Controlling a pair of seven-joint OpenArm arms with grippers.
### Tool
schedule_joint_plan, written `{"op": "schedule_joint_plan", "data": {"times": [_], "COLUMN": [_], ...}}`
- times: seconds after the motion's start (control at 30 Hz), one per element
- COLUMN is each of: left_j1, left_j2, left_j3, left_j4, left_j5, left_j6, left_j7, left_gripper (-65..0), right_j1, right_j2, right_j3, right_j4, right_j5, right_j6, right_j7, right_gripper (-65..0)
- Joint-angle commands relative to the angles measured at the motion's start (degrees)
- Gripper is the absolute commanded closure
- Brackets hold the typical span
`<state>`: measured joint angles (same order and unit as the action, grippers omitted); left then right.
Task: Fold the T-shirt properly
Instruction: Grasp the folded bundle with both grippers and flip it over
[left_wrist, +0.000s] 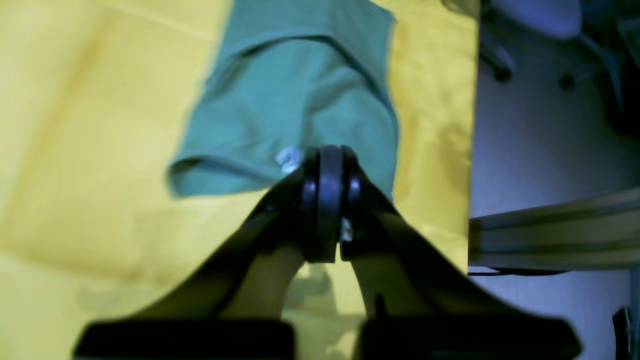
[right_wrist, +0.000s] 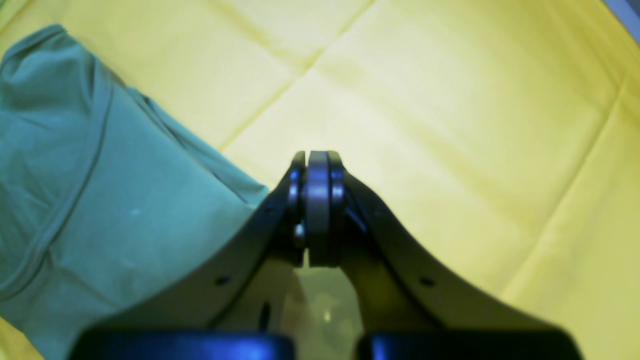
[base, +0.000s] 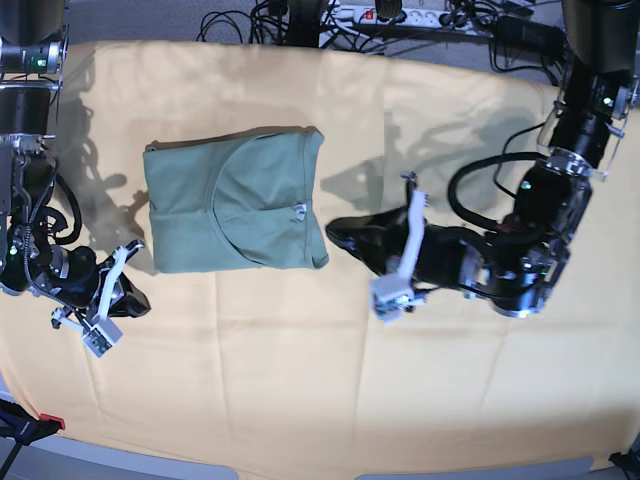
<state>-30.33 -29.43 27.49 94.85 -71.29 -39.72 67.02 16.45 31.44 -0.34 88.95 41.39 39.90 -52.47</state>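
The sage-green T-shirt (base: 235, 215) lies folded into a rectangle on the yellow cloth (base: 300, 380), neckline up, with its white tag (base: 299, 210) showing. My left gripper (base: 332, 235) is shut, its tips at the shirt's right edge near the lower corner. In the left wrist view the gripper (left_wrist: 326, 165) sits beside the tag (left_wrist: 288, 159), over the shirt (left_wrist: 280, 100); I see no fabric lifted. My right gripper (base: 140, 300) is shut and empty, high over the cloth just off the shirt's lower left corner. It also shows in the right wrist view (right_wrist: 317, 170), beside the shirt (right_wrist: 75, 200).
The yellow cloth covers the whole table. Cables and a power strip (base: 400, 15) lie behind its far edge. In the left wrist view the cloth's edge (left_wrist: 472, 150) drops off to the floor, with a metal rail (left_wrist: 550, 230) beyond.
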Motion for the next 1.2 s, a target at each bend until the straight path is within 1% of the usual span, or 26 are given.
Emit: {"op": "schedule_joint_plan", "data": {"times": [0.0, 0.1, 0.17, 0.23, 0.27, 0.3, 0.33, 0.37, 0.43, 0.5, 0.67, 0.73, 0.8, 0.9, 1.0, 1.07, 1.17], "left_j1": [-1.2, 1.6, 3.9, 5.9, 6.8, 7.8, 8.5, 9.3, 11.0, 12.7, 14.5, 14.5, 14.5, 15.0, 16.1, 16.8, 17.7], "left_j2": [0.7, 4.1, 6.9, 9.6, 10.9, 12.3, 13.5, 14.6, 16.4, 17.7, 20.0, 20.1, 19.8, 19.2, 18.6, 18.6, 18.6], "left_j3": [0.4, 2.6, 3.7, 4.6, 4.8, 4.7, 4.7, 4.7, 4.7, 4.7, 4.7, 4.7, 4.7, 4.7, 4.7, 4.7, 4.7], "left_j4": [0.7, 0.7, 0.7, 0.7, 0.7, 0.7, 0.7, 0.7, 0.7, 0.7, 0.7, 0.7, 0.7, 0.7, 0.7, 0.7, 0.7], "left_j5": [0.3, 6.2, 11.8, 18.2, 21.0, 23.1, 24.0, 24.1, 23.5, 21.5, 17.0, 16.6, 16.8, 18.9, 20.1, 20.3, 21.9], "left_j6": [-0.3, -0.3, -0.3, 0.3, 1.7, 2.3, 2.3, 2.0, -0.3, -0.3, -0.3, -0.3, -0.3, -0.3, -0.3, -0.3, -0.3], "left_j7": [-2.0, -5.6, -7.7, -11.1, -12.6, -13.6, -13.7, -13.6, -13.4, -12.6, -8.2, -6.7, -6.5, -6.5, -6.5, -6.5, -6.5], "left_gripper": [0.0, 0.0, 0.0, 0.0, 0.0, 0.0, 0.0, 0.0, 0.0, 0.0, 0.0, 0.0, 0.0, 0.0, 0.0, 0.0, 0.0], "right_j1": [1.3, 1.3, 1.4, 1.5, 1.5, 1.5, 1.5, 1.5, 1.5, 1.5, 1.5, 1.5, 1.5, 1.7, 1.8, 1.9, 2.2], "right_j2": [1.1, 1.1, 1.0, 0.9, 0.8, 0.9, 0.8, 0.8, 0.7, 0.6, 0.7, 0.7, 0.7, 0.7, 0.7, 0.7, 0.7], "right_j3": [0.0, -1.3, -2.1, -2.3, -2.3, -2.3, -2.3, -2.3, -2.3, -2.3, -2.3, -2.6, -3.5, -6.8, -9.7, -10.3, -10.3], "right_j4": [0.5, -0.2, -0.7, -1.0, -1.0, -1.0, -1.0, -1.0, -1.0, -1.0, -1.0, -1.0, -1.0, -1.0, -1.0, -1.0, -1.0], "right_j5": [0.7, 0.5, -0.2, -3.3, -5.2, -6.4, -7.1, -7.1, -6.7, -6.7, -6.7, -6.7, -6.7, -7.0, -9.6, -11.5, -11.4], "right_j6": [0.1, 0.1, 0.1, 0.1, 0.1, 0.1, 0.1, 0.1, 0.1, 0.1, 0.1, 0.1, 0.1, 0.1, 0.1, 0.1, 0.1], "right_j7": [1.3, 1.4, 1.4, 2.3, 3.2, 4.0, 4.7, 5.2, 5.3, 5.4, 5.4, 5.4, 5.4, 5.4, 6.6, 7.1, 7.8], "right_gripper": [0.0, 0.0, 0.0, 0.0, 0.0, 0.0, 0.0, 0.0, 0.0, 0.0, 0.0, 0.0, 0.0, 0.0, 0.0, 0.0, 0.0]}}
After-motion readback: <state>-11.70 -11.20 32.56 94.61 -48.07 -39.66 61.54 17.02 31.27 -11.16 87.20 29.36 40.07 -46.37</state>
